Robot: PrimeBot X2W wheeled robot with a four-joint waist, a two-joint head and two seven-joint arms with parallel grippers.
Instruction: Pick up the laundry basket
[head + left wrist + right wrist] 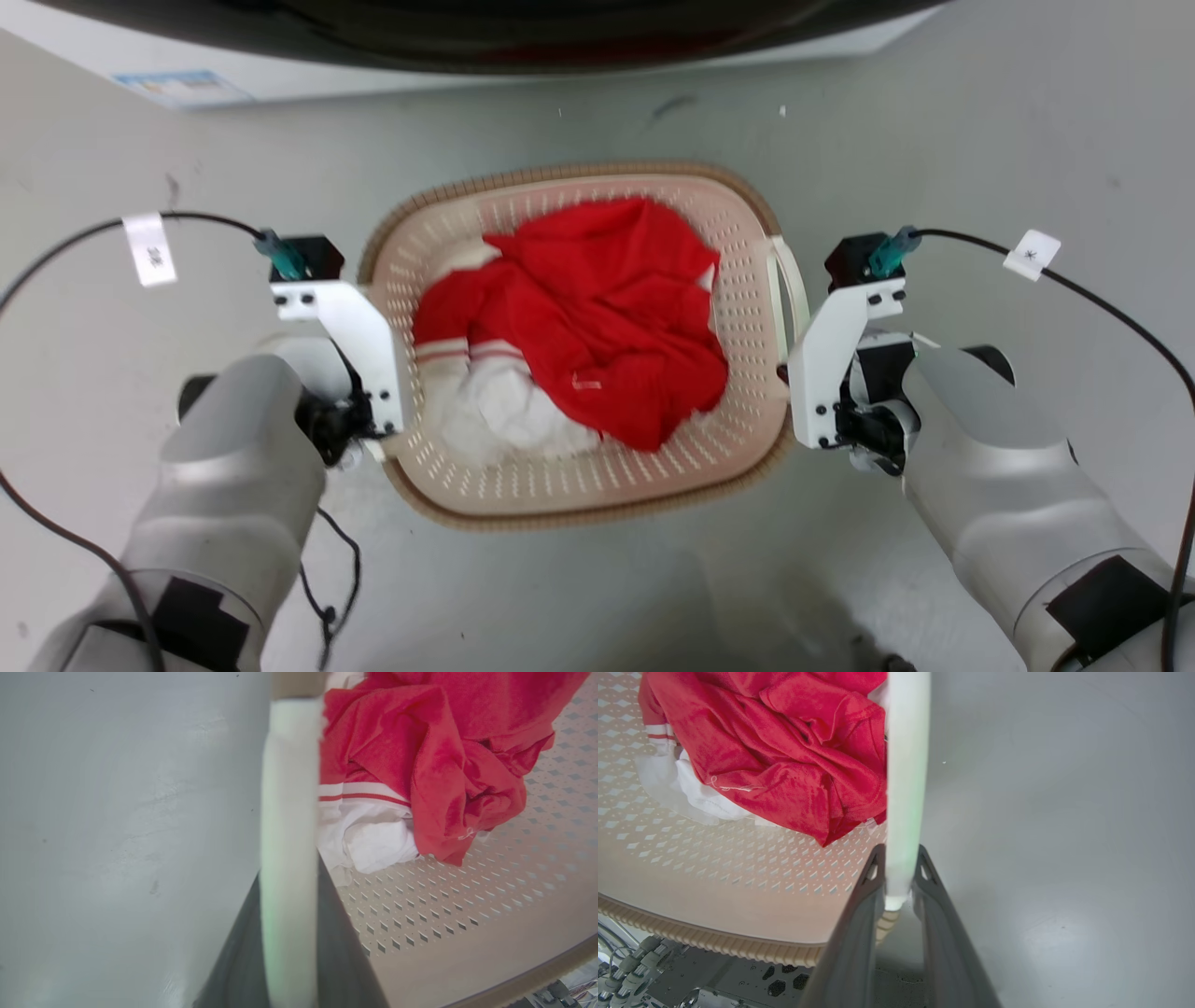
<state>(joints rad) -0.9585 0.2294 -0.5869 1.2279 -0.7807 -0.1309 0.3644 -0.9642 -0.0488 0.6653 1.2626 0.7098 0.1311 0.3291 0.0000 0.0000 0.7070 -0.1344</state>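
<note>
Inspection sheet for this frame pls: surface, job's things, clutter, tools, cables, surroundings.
surface: grey floor, a few dark scuffs.
job's things: laundry basket centred in front of the robot, holding a red garment over a white garment; can't tell whether it is off the floor.
clutter: nothing seen.
tools: left tool closed on the left white handle; right tool closed on the right white handle.
cables: one black cable to each wrist, slack and apart from the basket; left cable tag, right cable tag.
surroundings: white washer with a dark front beyond the basket.
</note>
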